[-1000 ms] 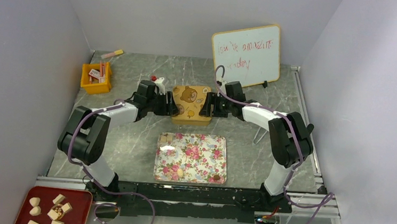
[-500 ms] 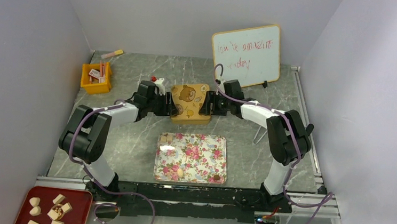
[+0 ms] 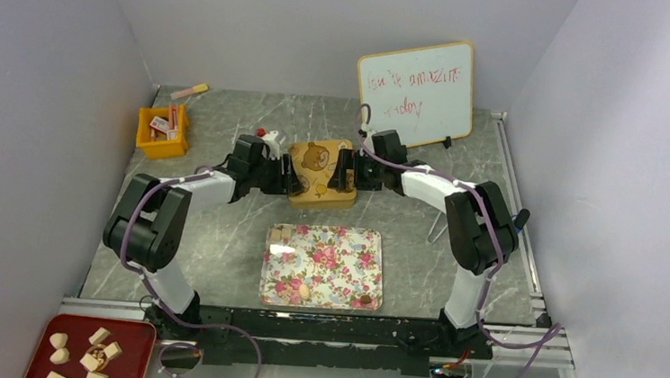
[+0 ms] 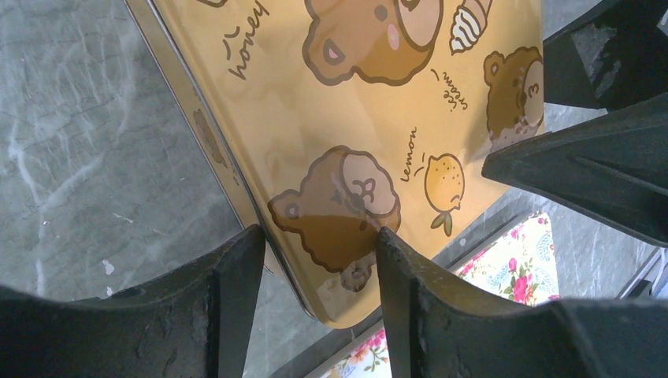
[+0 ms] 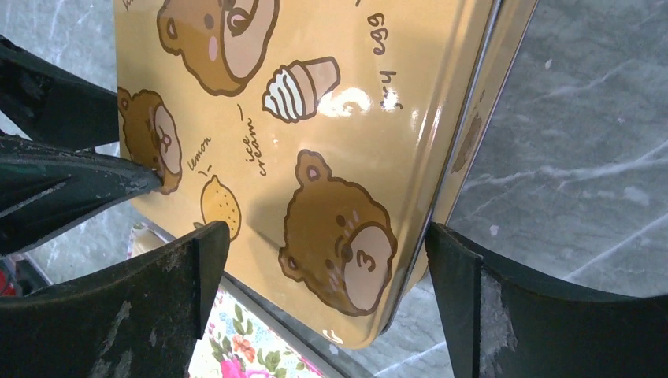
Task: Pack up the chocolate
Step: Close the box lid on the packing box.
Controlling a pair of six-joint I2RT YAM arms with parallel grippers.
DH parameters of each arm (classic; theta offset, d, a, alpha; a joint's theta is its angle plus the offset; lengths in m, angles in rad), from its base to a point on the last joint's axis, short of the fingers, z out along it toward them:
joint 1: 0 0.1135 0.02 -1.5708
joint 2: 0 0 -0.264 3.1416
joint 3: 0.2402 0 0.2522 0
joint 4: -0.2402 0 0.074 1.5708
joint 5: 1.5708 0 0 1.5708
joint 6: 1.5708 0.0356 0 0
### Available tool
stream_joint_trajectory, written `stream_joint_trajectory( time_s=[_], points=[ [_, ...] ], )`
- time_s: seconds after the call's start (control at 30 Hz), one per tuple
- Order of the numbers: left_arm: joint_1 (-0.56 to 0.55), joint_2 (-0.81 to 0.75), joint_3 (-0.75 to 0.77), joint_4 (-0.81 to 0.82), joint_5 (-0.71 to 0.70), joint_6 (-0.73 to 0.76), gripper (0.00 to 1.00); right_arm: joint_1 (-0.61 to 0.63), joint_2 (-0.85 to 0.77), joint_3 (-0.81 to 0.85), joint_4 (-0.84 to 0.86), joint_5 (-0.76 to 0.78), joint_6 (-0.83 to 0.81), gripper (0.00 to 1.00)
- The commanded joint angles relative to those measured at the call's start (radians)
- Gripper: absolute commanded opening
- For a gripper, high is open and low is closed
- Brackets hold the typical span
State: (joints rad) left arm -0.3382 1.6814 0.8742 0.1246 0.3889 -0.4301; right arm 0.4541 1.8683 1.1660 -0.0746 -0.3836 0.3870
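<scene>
Cream-white chocolate pieces (image 3: 281, 233): squarish and small; lying close together in the far left corner of the floral tray (image 3: 335, 259)
Tan piece (image 3: 304, 290): round; lying flat and alone near the tray's front edge, a bit left of the middle
Dark brown piece (image 3: 365, 298): very small; alone by the tray's front right corner; well apart from the tan piece
Pale pieces (image 3: 99, 336): chunky; some squarish, some rounded; spread over the red tray (image 3: 136, 332) down at the near left
Brown piece (image 3: 95, 351): small; tucked in among the pale pieces; too small to tell its shape
</scene>
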Motion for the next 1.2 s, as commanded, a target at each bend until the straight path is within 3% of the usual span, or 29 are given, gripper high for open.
stream_joint_trajectory(
  time_s=[0.0, 0.43, 1.17],
  points=[
    [0.005, 0.023, 0.046, -0.006, 0.026, 0.029, 0.59, 0.002, 0.015, 0.074, 0.002, 0.017, -0.028, 1.00],
    [0.042, 0.035, 0.071, -0.020, 0.039, 0.037, 0.60, -0.048, 0.091, 0.211, -0.040, 0.042, -0.052, 1.00],
    [0.054, 0.066, 0.090, -0.034, 0.049, 0.048, 0.61, -0.076, 0.372, 0.572, -0.107, 0.043, -0.081, 1.00]
  ],
)
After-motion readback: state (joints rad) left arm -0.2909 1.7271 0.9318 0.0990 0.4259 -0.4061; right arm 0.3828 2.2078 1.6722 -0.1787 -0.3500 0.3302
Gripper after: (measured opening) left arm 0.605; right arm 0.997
